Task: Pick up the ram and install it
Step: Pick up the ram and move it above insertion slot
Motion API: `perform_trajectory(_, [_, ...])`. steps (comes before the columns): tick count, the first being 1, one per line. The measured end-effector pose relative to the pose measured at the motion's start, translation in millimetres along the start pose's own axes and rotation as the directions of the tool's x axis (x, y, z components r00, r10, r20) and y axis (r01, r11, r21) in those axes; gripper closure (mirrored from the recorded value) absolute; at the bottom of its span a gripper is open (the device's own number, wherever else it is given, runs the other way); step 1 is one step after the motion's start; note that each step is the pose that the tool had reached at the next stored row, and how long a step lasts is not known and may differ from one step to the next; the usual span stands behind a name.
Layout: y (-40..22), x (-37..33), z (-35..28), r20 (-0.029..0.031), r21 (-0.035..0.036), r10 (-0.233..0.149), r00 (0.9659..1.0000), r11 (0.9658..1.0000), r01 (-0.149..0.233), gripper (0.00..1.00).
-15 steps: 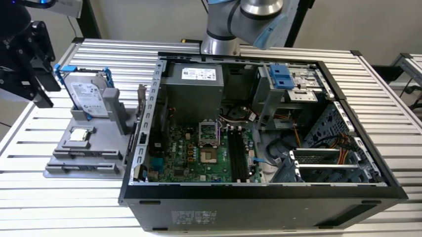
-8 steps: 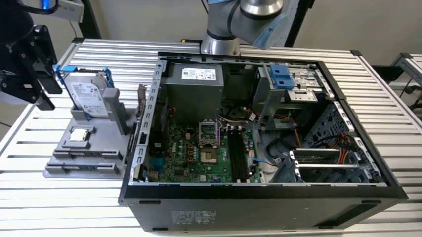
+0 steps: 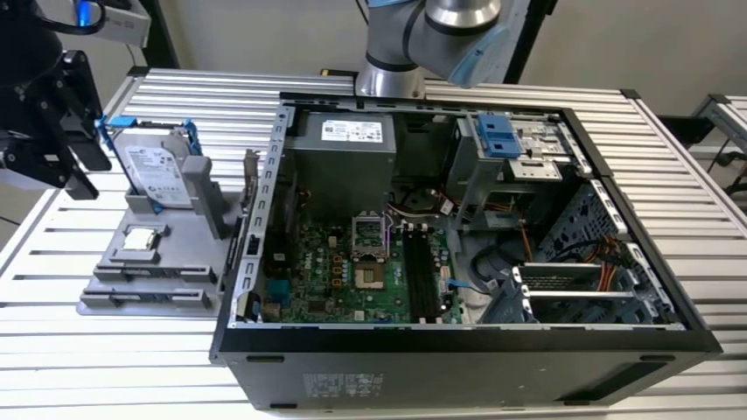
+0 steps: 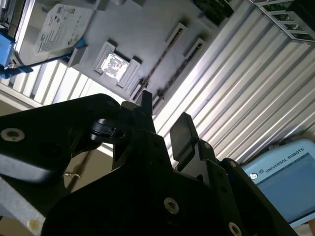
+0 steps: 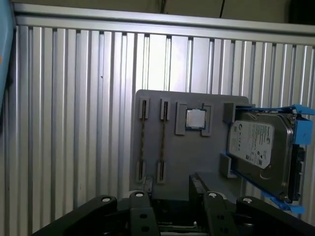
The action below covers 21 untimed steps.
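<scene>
Your gripper point(image 4: 165, 118) has its two black, matte fingers point(image 4: 183, 132) spread apart with nothing between them: one ends in a thin blade-like tip, the other in a blocky flat pad. Past the tips you look at a flat grey fixture point(image 5: 197, 152), smooth and plastic-looking. The ram point(image 5: 162, 140) stands on edge in it, held at each end by a small slotted post. You see it as a thin, straight, brownish line, and in the second wrist view its edge point(image 4: 160, 59) looks finely toothed. Its long axis runs straight from the post nearer the fingers to the far one, and the fingers are well clear of that near end, higher up. A second stick point(image 5: 142, 140) lies parallel just beside it. On the ram's other side you have a square silver processor point(image 5: 196, 119) in a shallow recess, then a grey boxy hard drive point(image 5: 258, 147) in a blue frame. The fixture rests on a table point(image 5: 74, 123) of ribbed, shiny aluminium slats. In the exterior view, the fixture point(image 3: 117, 302) sits toward the exterior view's left, just beside an open black computer case point(image 3: 467, 359) with a green motherboard point(image 3: 338, 280), and a plain pale wall stands behind the table. A blue-grey pendant point(image 4: 288, 179) with a screen lies at the edge of the slats.
</scene>
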State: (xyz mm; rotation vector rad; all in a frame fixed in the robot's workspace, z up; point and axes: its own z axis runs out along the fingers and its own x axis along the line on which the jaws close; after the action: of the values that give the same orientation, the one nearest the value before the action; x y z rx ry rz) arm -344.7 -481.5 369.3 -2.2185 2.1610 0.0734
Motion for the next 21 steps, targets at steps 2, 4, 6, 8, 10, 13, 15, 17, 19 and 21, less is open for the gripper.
perform_trajectory(2, [0.7, 0.2, 1.5, 0.0002, 0.0002, 0.001, 1.0, 1.0, -0.001, 0.0])
perform_trajectory(4, [1.3, 0.3, 3.5, 0.0, 0.0002, 0.002, 1.0, 1.0, -0.002, 0.0])
perform_trajectory(6, [1.8, 0.5, 5.8, 0.0001, 0.0003, 0.003, 1.0, 1.0, -0.003, 0.0])
perform_trajectory(8, [3.0, 1.1, 8.1, 0.0001, 0.0004, 0.006, 1.0, 1.0, -0.006, 0.0])
perform_trajectory(10, [4.0, 1.5, 10.6, 0.0001, 0.0007, 0.01, 0.9999, 0.9999, -0.01, 0.0])
perform_trajectory(13, [4.5, 1.9, 14.2, 0.0001, 0.001, 0.016, 0.9999, 0.9999, -0.016, 0.0])
perform_trajectory(15, [4.6, 2.0, 16.6, 0.0001, 0.0011, 0.017, 0.9999, 0.9999, -0.017, 0.0])
perform_trajectory(17, [4.7, 2.1, 18.8, 0.0001, 0.0012, 0.018, 0.9998, 0.9998, -0.018, 0.0])
perform_trajectory(19, [4.7, 2.2, 19.8, 0.0, 0.0011, 0.018, 0.9998, 0.9998, -0.018, 0.0])
perform_trajectory(21, [4.7, 2.2, 19.9, 0.0, 0.0011, 0.018, 0.9998, 0.9998, -0.018, 0.0])
